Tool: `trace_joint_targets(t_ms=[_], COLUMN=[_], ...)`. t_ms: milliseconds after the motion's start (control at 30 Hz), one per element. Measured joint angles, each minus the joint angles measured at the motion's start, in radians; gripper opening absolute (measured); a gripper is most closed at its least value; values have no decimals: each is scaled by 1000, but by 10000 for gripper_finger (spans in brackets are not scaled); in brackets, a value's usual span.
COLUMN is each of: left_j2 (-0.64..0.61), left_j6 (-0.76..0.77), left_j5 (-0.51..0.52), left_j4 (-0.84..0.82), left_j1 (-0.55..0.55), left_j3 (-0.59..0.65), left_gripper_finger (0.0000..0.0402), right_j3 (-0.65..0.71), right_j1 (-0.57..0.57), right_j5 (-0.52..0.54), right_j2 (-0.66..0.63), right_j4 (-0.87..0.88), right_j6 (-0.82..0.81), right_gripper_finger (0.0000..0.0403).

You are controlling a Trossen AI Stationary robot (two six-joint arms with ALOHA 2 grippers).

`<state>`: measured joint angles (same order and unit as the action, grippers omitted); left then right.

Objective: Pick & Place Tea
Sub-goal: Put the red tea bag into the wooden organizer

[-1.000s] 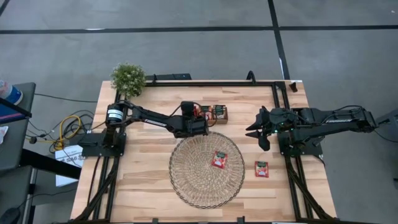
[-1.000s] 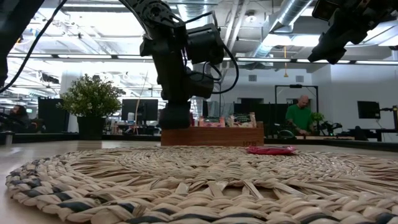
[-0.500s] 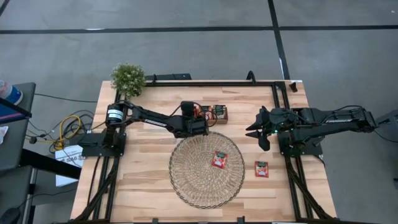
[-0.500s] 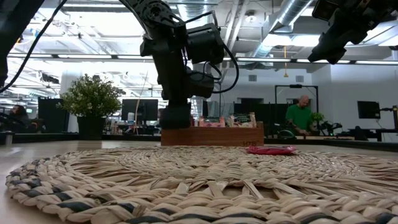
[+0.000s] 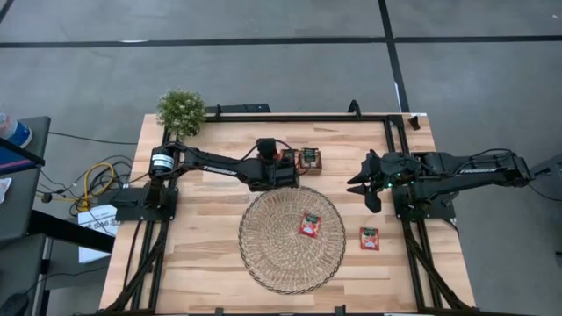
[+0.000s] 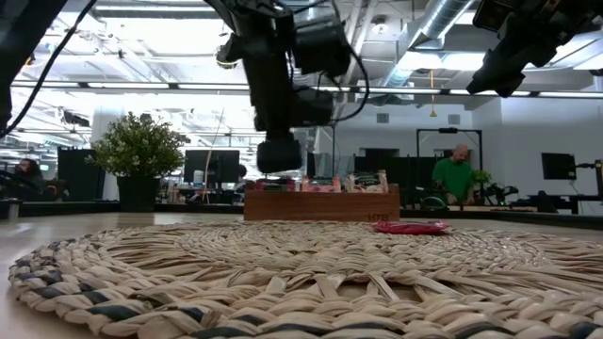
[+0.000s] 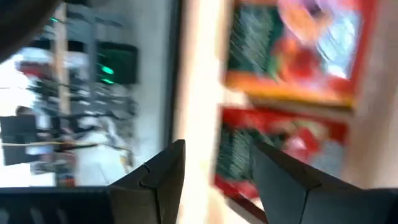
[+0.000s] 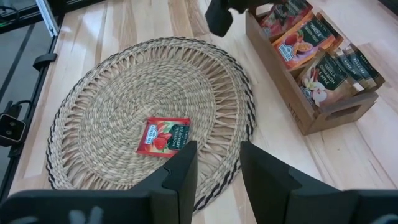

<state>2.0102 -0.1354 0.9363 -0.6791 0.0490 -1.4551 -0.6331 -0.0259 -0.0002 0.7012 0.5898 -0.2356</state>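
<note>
Hovering above wooden tray (image 5: 303, 161) upper centre, left gripper (image 5: 283, 167) part open, empty; tray sachets (image 8: 297, 38) directly beneath. Mat sachet (image 5: 309, 226) centre. Desk sachet (image 5: 370, 238) nearest right gripper (image 5: 362, 184), part open, empty.

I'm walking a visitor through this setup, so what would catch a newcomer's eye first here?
The big round woven mat at mid-table, with one red tea sachet lying on it and another sachet on bare wood to its right. Next, the left gripper, fingers apart, above the wooden tray of tea packets at the back. The right gripper waits at the right.
</note>
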Motion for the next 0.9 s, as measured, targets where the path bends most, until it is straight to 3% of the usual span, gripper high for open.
trace_joint_targets(t_ms=[100, 200, 300, 367, 433, 567, 633, 700, 900], left_j2=[1, -2, -8, -10, -10, -11, -13, -8, 82], left_j6=[16, 26, 52, 80, 98, 139, 181, 201, 216], left_j5=[-18, 73, 120, 87, -58, -555, -724, -768, -757], left_j4=[-96, -160, -216, -244, -245, -209, -137, -93, 39], left_j1=[8, 3, -33, -73, -116, -177, -197, -209, -230], left_j3=[2, -1, -63, -127, -194, -308, -315, -314, -313], left_gripper_finger=[172, 172, 172, 172, 172, 172, 172, 172, 172], right_j3=[0, 0, 0, 0, 0, 0, 0, 0, 0], right_j1=[0, 0, 0, 0, 0, 0, 0, 0, 0], right_j5=[-2, -2, -1, -1, -1, -1, -1, -1, -1], right_j2=[0, 0, 0, 0, 0, 0, 0, 0, 0], right_j4=[0, 0, 0, 0, 0, 0, -1, -1, -3], right_j6=[-7, -5, -3, -2, -2, -2, -2, -2, -2], right_gripper_finger=[113, 113, 113, 113, 113, 113, 113, 113, 113])
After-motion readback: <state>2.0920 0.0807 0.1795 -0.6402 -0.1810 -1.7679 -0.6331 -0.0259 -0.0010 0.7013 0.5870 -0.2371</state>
